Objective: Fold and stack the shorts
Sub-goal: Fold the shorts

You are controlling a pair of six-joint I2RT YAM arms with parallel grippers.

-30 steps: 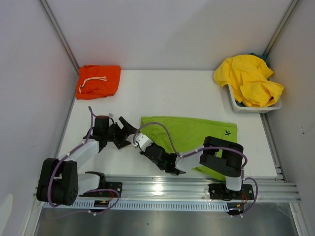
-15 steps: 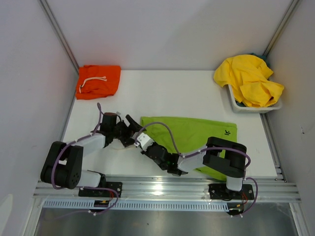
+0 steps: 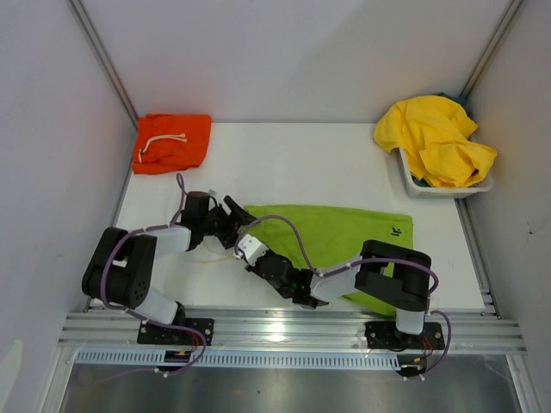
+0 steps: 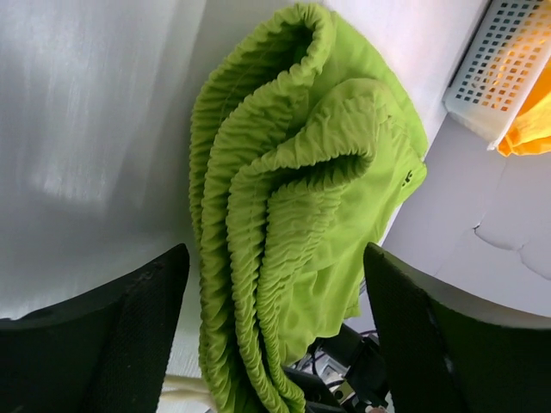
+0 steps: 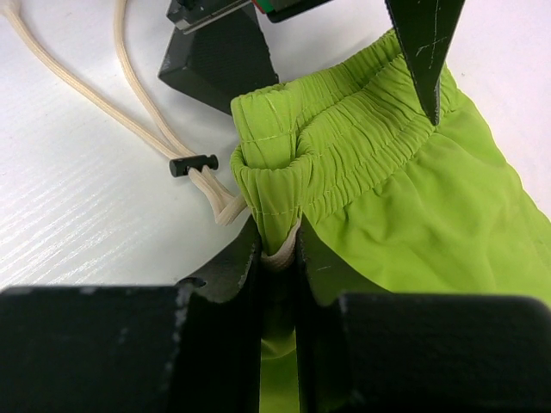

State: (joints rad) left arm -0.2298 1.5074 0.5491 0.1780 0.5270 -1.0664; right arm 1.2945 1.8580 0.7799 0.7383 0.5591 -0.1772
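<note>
The lime green shorts [image 3: 340,234] lie flat across the middle of the table, with a small dark logo near their right end. My right gripper [image 3: 244,238] is shut on the left end of their gathered waistband [image 5: 344,142], pinching fabric and a loop of the white drawstring [image 5: 129,95]. My left gripper [image 3: 233,222] is open, and the bunched waistband [image 4: 284,215] sits between its fingers [image 4: 103,344] without being pinched. Folded orange shorts [image 3: 172,142] lie at the far left corner. Yellow shorts [image 3: 435,138] are heaped in a basket at the far right.
The white basket [image 3: 413,185] stands at the far right against the side wall; it also shows in the left wrist view [image 4: 508,64]. Grey walls close in the table on the left, back and right. A metal rail [image 3: 284,331] runs along the near edge.
My left arm has swung right and forward, bringing its open gripper up to the left end of the green waistband. My right gripper has stayed shut on the waistband, shifting only slightly.
</note>
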